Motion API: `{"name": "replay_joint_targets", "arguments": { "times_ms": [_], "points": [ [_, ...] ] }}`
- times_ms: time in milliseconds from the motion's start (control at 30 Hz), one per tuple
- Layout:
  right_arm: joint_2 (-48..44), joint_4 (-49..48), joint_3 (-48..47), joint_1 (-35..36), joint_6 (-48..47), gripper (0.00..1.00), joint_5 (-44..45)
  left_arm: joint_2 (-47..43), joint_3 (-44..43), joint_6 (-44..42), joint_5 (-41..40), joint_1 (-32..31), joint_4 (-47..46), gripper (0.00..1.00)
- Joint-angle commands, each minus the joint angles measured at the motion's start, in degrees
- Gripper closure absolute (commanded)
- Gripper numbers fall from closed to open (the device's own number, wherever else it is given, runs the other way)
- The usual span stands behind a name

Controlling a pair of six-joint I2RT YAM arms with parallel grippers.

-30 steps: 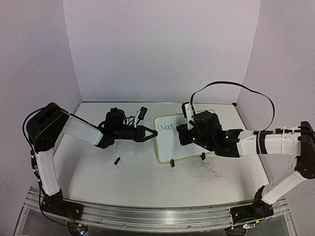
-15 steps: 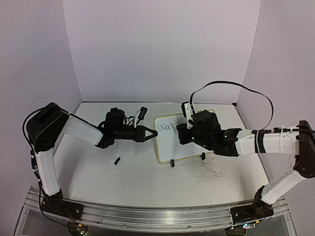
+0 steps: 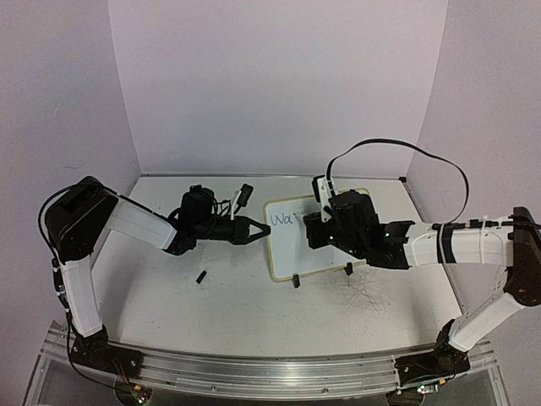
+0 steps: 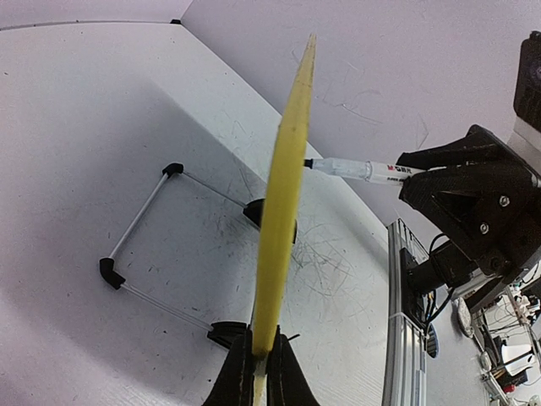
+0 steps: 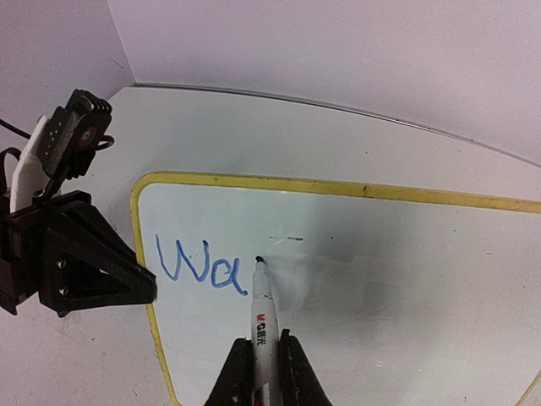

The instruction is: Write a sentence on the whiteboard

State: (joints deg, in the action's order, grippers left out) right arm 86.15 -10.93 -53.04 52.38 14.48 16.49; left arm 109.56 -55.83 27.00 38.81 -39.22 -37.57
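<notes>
The whiteboard [image 3: 287, 249] stands tilted on the table, yellow-framed, with its edge [image 4: 286, 161] end-on in the left wrist view. My left gripper [image 3: 259, 229] [image 4: 259, 359] is shut on the board's left edge. My right gripper [image 3: 311, 230] [image 5: 264, 355] is shut on a white marker [image 5: 263, 309], and the marker's dark tip sits at the board surface [image 5: 397, 279] just right of the writing. The sentence [image 5: 201, 266] reads "Wa" in blue near the board's upper left corner; those letters [image 3: 284, 218] also show from above.
A small black cap [image 3: 202, 277] lies on the table left of the board. Two black clips [image 3: 297, 282] sit at the board's near edge beside tabletop scribbles [image 3: 369, 296]. A wire stand [image 4: 139, 222] props the board from behind. Walls close in on three sides.
The right arm has shifted very slightly, with the marker still at the board. The left arm has not moved, and the writing looks the same.
</notes>
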Motion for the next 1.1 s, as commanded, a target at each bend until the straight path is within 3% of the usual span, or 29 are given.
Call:
{"name": "replay_joint_targets", "arguments": {
  "times_ms": [0, 1067],
  "points": [
    [-0.81, 0.38, -0.12, -0.26, 1.09, 1.00, 0.89, -1.89, -1.24, 0.26, 0.64, -0.59, 2.23, 1.00],
    [-1.22, 1.14, 2.41, -0.26, 3.45, 1.00, -1.25, -1.82, -1.29, 0.15, 0.62, -0.68, 2.61, 1.00]
  ]
}}
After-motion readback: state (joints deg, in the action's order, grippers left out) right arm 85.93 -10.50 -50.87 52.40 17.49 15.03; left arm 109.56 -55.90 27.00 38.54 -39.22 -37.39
